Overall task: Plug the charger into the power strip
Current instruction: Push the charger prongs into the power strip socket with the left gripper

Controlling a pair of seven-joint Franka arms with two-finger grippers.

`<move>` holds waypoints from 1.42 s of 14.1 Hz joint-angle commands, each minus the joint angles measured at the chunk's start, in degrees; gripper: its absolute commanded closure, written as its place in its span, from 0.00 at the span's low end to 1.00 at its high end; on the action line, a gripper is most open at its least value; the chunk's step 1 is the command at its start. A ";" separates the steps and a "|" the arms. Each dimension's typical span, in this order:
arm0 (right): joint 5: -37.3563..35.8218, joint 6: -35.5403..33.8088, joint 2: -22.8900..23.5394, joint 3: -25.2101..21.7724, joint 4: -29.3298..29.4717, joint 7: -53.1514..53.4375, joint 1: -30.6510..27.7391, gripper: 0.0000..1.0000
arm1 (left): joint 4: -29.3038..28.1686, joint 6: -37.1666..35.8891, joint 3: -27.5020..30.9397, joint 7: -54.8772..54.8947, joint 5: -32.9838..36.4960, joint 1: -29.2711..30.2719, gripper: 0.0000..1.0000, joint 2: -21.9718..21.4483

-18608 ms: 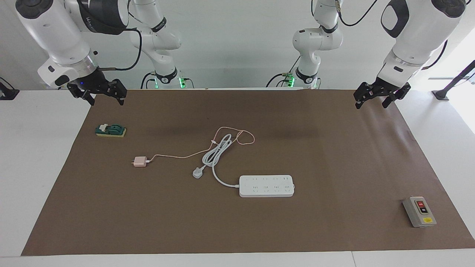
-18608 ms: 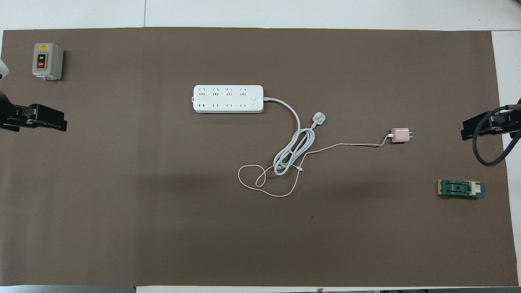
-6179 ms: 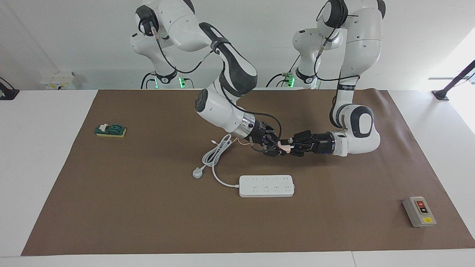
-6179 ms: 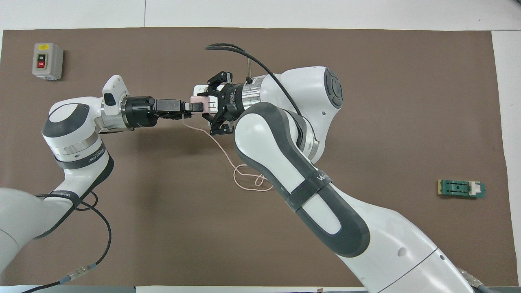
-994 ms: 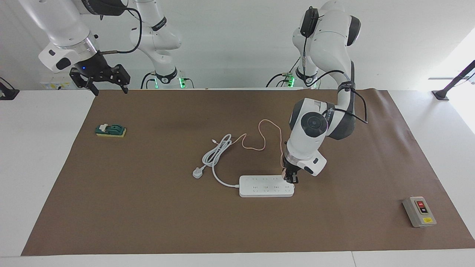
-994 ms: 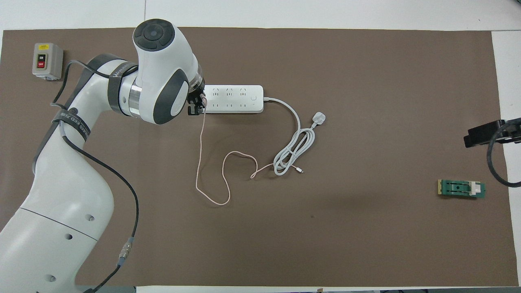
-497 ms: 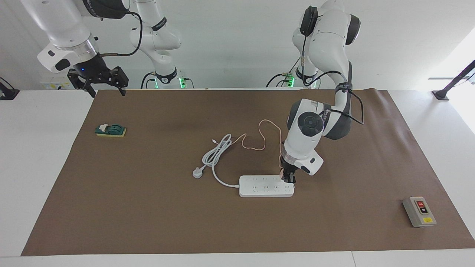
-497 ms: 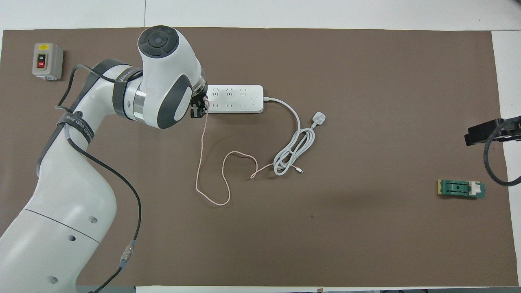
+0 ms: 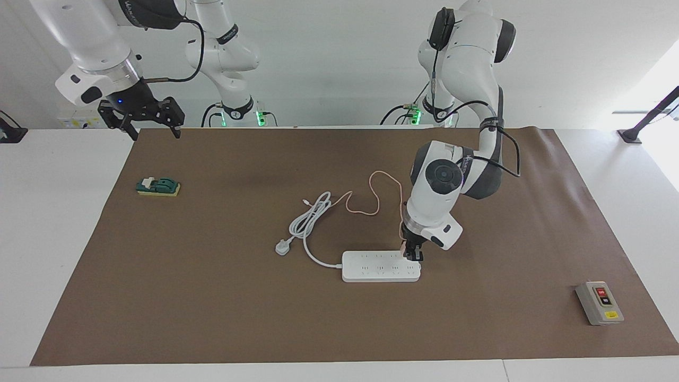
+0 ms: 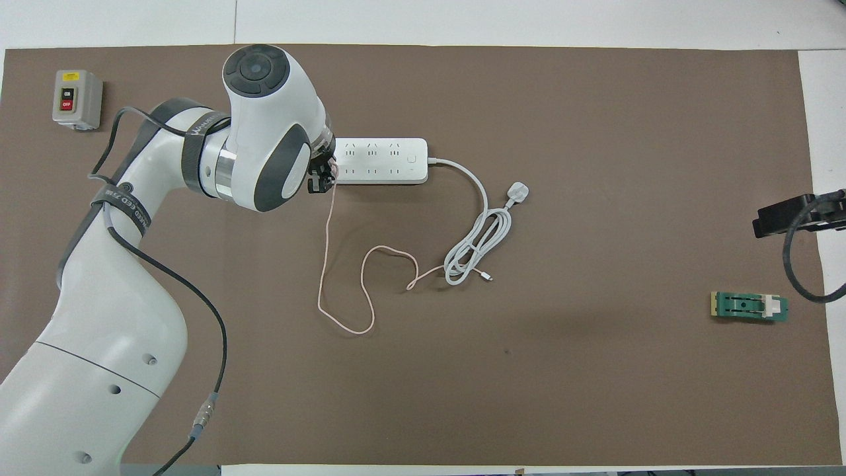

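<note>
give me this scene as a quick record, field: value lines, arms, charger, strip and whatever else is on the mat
left gripper: down at the power strip's end toward the left arm, shut on the charger
charger: mostly hidden by the fingers, pink cable trailing toward the robots
power strip: flat on the brown mat, mid-table
plugged in: cannot tell
right gripper: open, waiting raised over the middle of the mat's edge on the right arm's side
white plug: loose on the mat, on the strip's coiled cord
grey switch box: toward the left arm's end
green part: toward the right arm's end
</note>
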 commanded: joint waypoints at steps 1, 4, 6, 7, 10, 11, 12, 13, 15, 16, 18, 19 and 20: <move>0.23 0.57 -1.26 0.27 -1.34 -0.97 -0.65 0.00 | -3.87 1.84 0.71 -0.93 1.42 -0.33 1.00 -1.74; 0.31 0.48 -1.26 0.27 -1.25 -0.97 -0.83 0.00 | -3.87 2.19 0.71 -0.93 2.04 -0.32 1.00 -1.65; 0.23 0.48 -1.26 0.27 -1.25 -0.97 -0.83 0.00 | -3.87 2.54 0.71 -0.93 2.04 -0.41 1.00 -1.56; 0.31 0.48 -1.26 0.27 -1.25 -0.97 -0.83 0.00 | -3.87 2.80 0.71 -0.93 2.04 -0.41 1.00 -1.39; 0.32 0.57 -1.26 0.27 -1.25 -0.80 -0.83 0.00 | -3.70 3.33 0.71 -0.93 2.04 -0.50 1.00 -1.21; 0.23 0.66 -1.26 0.27 -1.25 -0.53 -0.83 0.00 | -3.61 3.33 0.71 -1.02 2.04 -0.50 1.00 -1.21; 0.23 0.66 -1.26 0.27 -1.34 -0.18 -0.83 0.00 | -3.61 3.33 0.63 -1.02 2.04 -0.50 1.00 -1.21; 0.31 0.66 -1.26 0.27 -1.34 -0.09 -0.74 0.00 | -3.61 3.33 0.63 -1.02 2.04 -0.50 1.00 -1.21; 0.32 0.66 -1.26 0.27 -1.34 0.00 -0.74 0.00 | -3.61 3.42 0.63 -1.02 2.04 -0.59 1.00 -0.95; 0.32 0.74 -1.26 0.27 -1.34 0.00 -0.83 0.00 | -3.61 3.60 0.63 -1.02 2.12 -0.68 1.00 -0.77; 0.32 0.75 -1.26 0.27 -1.34 0.00 -0.74 0.00 | -3.78 4.30 0.63 -1.11 2.12 -1.02 1.00 -0.51; 0.32 0.75 -1.26 0.27 -1.34 0.00 -0.74 0.00 | -3.78 4.56 0.71 -1.11 2.12 -1.11 1.00 -0.33; 0.32 0.75 -1.26 0.27 -1.34 0.00 -0.83 0.00 | -3.70 5.26 0.71 -1.45 2.12 -1.20 1.00 0.37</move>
